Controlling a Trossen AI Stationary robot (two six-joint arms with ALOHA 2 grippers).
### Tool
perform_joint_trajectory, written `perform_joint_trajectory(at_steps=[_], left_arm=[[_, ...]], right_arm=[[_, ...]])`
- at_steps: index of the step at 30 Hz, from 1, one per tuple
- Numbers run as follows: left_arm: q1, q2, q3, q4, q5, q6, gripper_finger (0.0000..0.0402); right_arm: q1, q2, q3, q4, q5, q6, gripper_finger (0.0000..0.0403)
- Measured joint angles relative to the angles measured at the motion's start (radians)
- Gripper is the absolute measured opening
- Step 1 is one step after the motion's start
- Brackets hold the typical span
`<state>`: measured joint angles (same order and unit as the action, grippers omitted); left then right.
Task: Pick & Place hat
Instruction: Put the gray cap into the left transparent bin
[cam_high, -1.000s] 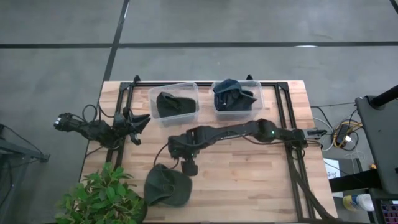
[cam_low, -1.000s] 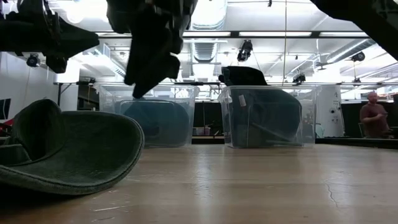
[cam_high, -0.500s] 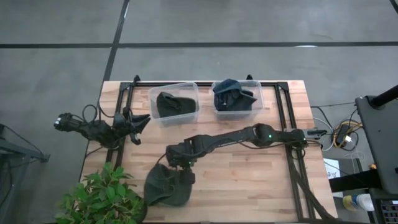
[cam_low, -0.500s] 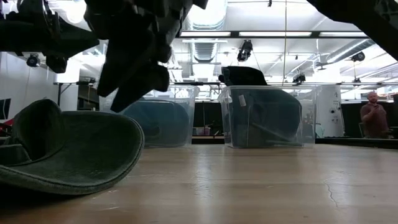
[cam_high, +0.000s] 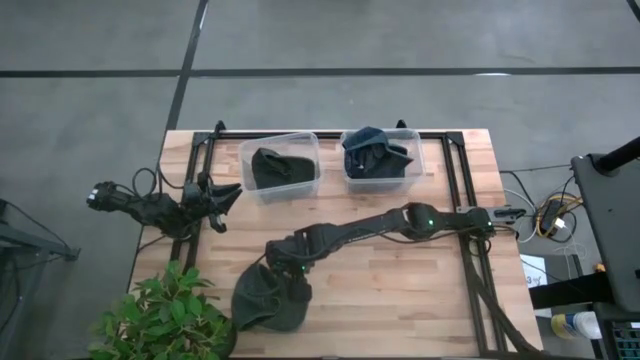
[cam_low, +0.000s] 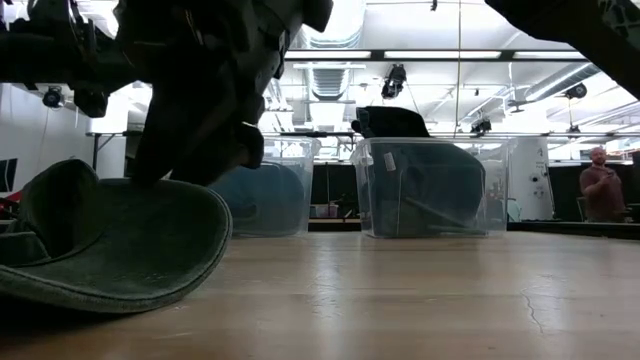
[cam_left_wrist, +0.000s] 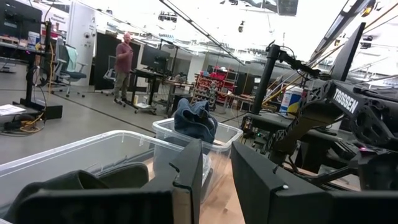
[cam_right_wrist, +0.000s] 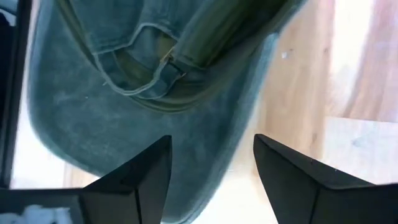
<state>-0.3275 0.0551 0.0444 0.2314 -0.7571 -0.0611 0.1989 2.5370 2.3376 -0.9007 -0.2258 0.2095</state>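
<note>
Hat: your hat (cam_high: 268, 298) is dark green. It lies on the wood table (cam_high: 400, 290) near the front edge, close to the left corner. In the low view it (cam_low: 110, 240) sits at the left with its brim curling up.

Right gripper: your right gripper (cam_high: 290, 268) is stretched far across the table and sits right over the top edge of the hat. Its two fingers are apart. In the right wrist view the hat (cam_right_wrist: 143, 74) fills the space past the fingers (cam_right_wrist: 140, 177), and the brim edge lies between them. You cannot tell if the fingers touch the cloth.

Left gripper: your left gripper (cam_high: 222, 197) waits at the left side of the table, near the back, well apart from the hat. Its fingers (cam_left_wrist: 186, 171) have a small gap between them and hold nothing.

Left bin: a clear bin (cam_high: 280, 166) stands at the back of the table. There is a dark hat inside it.

Right bin: a second clear bin (cam_high: 381, 157) stands just beside the first. A dark blue hat pokes up over its rim.

Plant: a leafy green plant (cam_high: 160, 320) sits at the front left corner, just beside your hat.

Person: a person (cam_low: 601, 185) stands far off in the room behind the table.
</note>
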Motion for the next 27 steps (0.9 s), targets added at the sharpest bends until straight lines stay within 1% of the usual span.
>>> perform_joint_trajectory(at_steps=[3,7,27], left_arm=[[0.000,0.000,0.000,0.000,0.000,-0.002,0.0080],[0.000,0.000,0.000,0.000,0.000,-0.003,0.0080],[0.000,0.000,0.000,0.000,0.000,-0.018,0.0080]], right_arm=[[0.000,0.000,-0.001,0.006,-0.027,0.000,0.0219],[0.000,0.000,-0.007,0.018,-0.035,0.000,0.0219],[0.002,0.000,-0.031,0.028,-0.040,0.000,0.0219]])
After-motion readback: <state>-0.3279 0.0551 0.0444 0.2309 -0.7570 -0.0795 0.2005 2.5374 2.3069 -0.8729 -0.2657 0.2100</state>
